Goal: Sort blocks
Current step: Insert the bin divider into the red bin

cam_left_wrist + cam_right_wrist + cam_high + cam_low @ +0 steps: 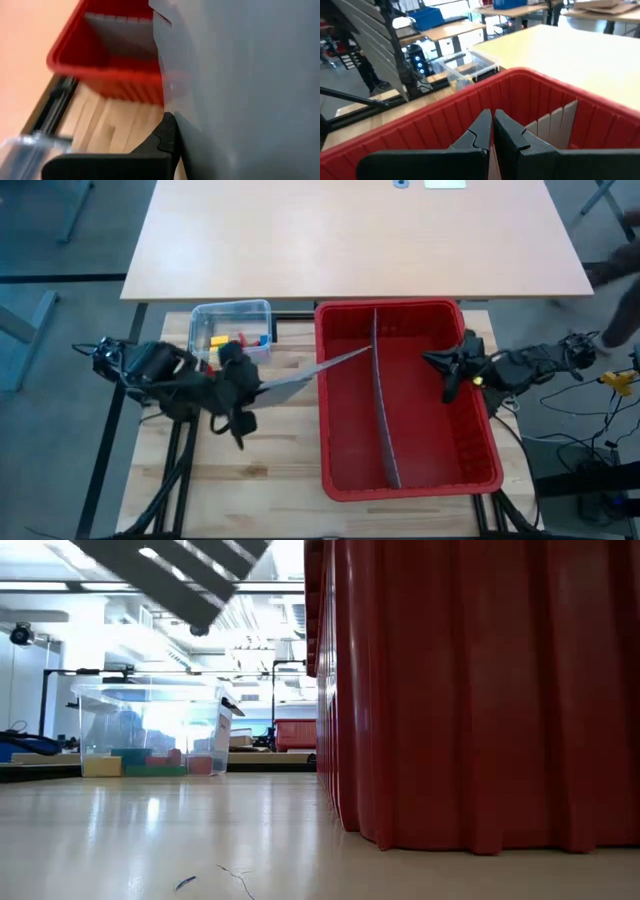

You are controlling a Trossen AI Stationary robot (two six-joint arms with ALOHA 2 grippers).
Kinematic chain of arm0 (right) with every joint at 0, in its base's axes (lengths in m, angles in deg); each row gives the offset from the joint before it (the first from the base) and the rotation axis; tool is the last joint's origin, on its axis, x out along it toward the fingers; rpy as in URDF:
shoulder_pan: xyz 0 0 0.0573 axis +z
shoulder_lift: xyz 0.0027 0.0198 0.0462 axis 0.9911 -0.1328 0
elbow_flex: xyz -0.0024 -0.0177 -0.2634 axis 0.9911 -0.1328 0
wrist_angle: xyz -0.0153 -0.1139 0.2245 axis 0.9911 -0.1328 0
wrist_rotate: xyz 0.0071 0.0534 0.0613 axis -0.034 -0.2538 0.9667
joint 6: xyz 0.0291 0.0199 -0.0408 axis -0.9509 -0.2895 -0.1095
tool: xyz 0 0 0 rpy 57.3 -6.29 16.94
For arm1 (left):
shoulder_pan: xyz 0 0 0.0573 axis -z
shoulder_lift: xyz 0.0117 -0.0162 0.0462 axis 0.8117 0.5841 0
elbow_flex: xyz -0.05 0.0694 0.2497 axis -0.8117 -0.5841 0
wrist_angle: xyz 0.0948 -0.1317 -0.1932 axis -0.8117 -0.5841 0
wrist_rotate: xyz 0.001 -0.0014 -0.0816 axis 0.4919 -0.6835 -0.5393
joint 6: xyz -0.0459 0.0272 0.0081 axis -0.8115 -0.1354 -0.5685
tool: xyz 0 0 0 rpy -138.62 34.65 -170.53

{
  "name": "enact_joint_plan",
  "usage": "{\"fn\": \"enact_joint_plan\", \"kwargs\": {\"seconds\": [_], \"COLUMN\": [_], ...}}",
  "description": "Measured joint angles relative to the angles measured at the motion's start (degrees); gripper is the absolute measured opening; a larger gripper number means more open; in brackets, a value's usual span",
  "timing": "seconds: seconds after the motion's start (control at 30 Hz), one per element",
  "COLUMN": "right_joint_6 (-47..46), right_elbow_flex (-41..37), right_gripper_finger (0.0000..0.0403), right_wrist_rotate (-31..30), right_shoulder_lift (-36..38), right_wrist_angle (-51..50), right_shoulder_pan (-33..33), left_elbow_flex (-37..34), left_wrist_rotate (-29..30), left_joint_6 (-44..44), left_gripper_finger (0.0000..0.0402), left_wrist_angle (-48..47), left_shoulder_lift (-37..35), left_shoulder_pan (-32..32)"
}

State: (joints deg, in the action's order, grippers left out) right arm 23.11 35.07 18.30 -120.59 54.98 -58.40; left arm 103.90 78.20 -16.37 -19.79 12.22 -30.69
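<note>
**Left tool holds a grey divider panel; blocks wait in the clear tub**

Left tool (250, 392) is clamped on the near end of a long grey slotted plastic divider panel (315, 370), which slants up and across past the left rim of the big red ribbed plastic bin (480, 470). Right tool (449, 365) hangs over the bin's right half, fingers pressed together on nothing. A second grey panel (384, 405) already stands lengthwise down the middle of the bin.

Beside the bin's far-left corner, on the pale wooden counter (280, 470), sits a small clear plastic tub (232, 308) holding the small coloured plastic toy blocks (237, 340).

By my reading, the blocks are light, rigid and smooth, likely to slip or pivot if pinched at a corner; a grip across two flat opposite faces looks safest, and the tub walls leave little room.

From above, yellow, red and blue blocks show. The table-level view adds a green bar and a pinkish-red cube along the tub floor. The left wrist view shows the finger (165, 137) against the panel's face; the right wrist view shows its own fingers touching.
</note>
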Motion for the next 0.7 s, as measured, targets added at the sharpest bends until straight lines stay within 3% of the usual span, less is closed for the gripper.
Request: {"fn": "enact_joint_plan", "kwargs": {"seconds": [0.23,0.37,0.6,0.7], "right_joint_6": [7.6,11.5,12.0,10.4], "right_elbow_flex": [7.8,13.0,19.9,21.0], "right_gripper_finger": [0.0,0.0,0.0,0.0], "right_wrist_rotate": [4.3,4.5,4.4,4.4], "right_shoulder_lift": [-0.1,-0.3,-0.5,-0.5], "right_wrist_angle": [-0.3,-2.1,-11.3,-14.4], "right_shoulder_pan": [0.0,0.0,0.0,0.0], "left_elbow_flex": [5.4,10.6,21.9,23.6], "left_wrist_rotate": [-8.2,-9.6,-15.5,-18.4], "left_joint_6": [10.3,15.1,19.6,19.7], "left_gripper_finger": [0.0001,0.0001,0.0,0.0], "left_wrist_angle": [2.0,2.0,1.4,0.6], "left_shoulder_lift": [5.2,9.2,16.3,18.3], "left_shoulder_pan": [-7.1,-9.5,-13.4,-15.5]}}
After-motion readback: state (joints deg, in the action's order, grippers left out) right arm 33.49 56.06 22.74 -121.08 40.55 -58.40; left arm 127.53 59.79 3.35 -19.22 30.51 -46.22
